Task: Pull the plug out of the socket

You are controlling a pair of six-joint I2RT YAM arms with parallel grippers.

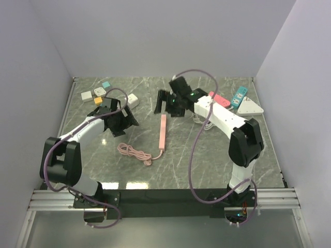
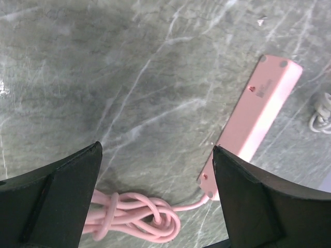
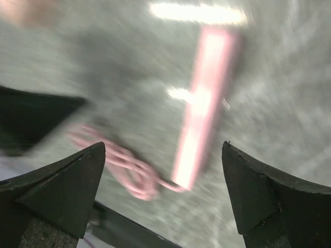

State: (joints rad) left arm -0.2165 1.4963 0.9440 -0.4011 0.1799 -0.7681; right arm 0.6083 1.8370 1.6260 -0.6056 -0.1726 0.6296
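Left gripper (image 2: 158,150) hangs with fingers wide apart and empty; right gripper (image 3: 163,147) the same. Nearest lies the coiled cord (image 1: 135,153), then the pink strip (image 1: 163,133), lying free, its far end near the right gripper. Small adapters (image 1: 98,93) sit far left.

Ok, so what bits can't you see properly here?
Top view: the pink power strip is too small to show sockets or any plug.
Left wrist view: the left tool hides the strip's cord end.
Right wrist view: blur smears the strip and the pink cord.
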